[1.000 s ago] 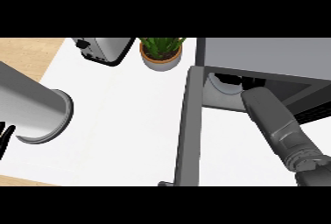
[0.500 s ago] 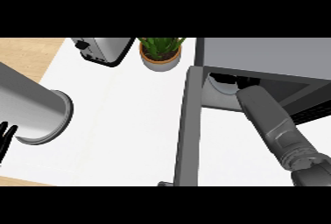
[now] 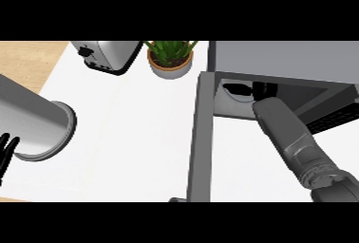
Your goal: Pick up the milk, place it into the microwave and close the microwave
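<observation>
The grey microwave (image 3: 280, 54) stands at the upper right with its door (image 3: 200, 142) swung open towards me. My right forearm reaches into the dark cavity. Only dark bits of my right hand (image 3: 263, 88) show inside, and its fingers cannot be made out. A pale curved edge (image 3: 239, 98) shows beside the hand; I cannot tell whether it is the milk. No milk carton is plainly visible. My left hand (image 3: 5, 148) rests open at the left edge with its fingers straight, beside a thick grey cylinder on the counter.
A silver toaster (image 3: 105, 54) and a potted green plant (image 3: 170, 57) stand at the back of the white counter (image 3: 126, 123). The open door stands upright between the counter's middle and my right arm. A wooden floor shows at the far left.
My right forearm has shifted slightly to the left but no deeper into the microwave. The left hand has moved slightly further into view.
</observation>
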`<action>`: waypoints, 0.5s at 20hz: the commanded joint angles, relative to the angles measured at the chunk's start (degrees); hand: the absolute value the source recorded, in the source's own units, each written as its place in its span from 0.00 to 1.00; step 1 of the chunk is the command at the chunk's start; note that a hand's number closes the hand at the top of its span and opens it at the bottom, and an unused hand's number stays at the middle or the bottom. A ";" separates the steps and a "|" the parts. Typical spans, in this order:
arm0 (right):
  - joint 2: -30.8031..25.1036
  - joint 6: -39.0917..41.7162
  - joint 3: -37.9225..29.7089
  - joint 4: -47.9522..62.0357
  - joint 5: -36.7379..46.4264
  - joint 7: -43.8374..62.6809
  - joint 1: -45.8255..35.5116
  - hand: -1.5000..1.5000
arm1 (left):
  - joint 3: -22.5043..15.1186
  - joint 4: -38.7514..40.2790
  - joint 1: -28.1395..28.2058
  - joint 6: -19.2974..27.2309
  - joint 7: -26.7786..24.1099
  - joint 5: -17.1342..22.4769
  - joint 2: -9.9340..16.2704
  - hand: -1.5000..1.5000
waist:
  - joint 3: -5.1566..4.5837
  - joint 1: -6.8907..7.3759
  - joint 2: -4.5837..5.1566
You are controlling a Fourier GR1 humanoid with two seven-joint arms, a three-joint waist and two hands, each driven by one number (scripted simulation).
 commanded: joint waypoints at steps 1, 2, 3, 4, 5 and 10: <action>-0.38 0.66 -0.75 -0.58 -0.54 -1.74 1.50 0.00 | -0.15 -0.94 1.41 -0.75 -1.03 -0.23 -0.52 0.00 | -0.01 -0.58 -0.33; 0.50 1.04 -1.10 -1.16 -0.87 -2.49 2.00 0.00 | -0.88 -0.44 1.34 0.69 -1.59 -2.16 -2.03 0.00 | -0.04 -1.30 -0.52; -0.32 2.82 -1.46 -1.29 -1.20 -1.73 0.93 0.00 | 0.55 -0.68 2.18 -0.74 -1.37 -0.78 -0.11 0.00 | -0.05 -1.28 -0.70; -0.07 2.21 -1.24 -0.57 -0.87 -1.60 1.36 0.00 | 0.40 -1.93 1.28 0.58 -0.12 0.01 -0.78 0.00 | -0.02 -1.15 -0.59; 0.08 4.33 -1.69 -1.69 -1.38 -4.29 3.55 0.00 | 0.13 -0.80 2.22 -0.04 -1.38 -0.47 -1.57 0.00 | -0.04 -1.78 -0.77; 0.38 12.00 -4.31 -4.19 -4.17 -8.33 5.30 0.00 | 0.49 -2.71 3.60 0.07 -0.76 -0.63 -1.46 0.00 | -0.06 -3.02 -1.41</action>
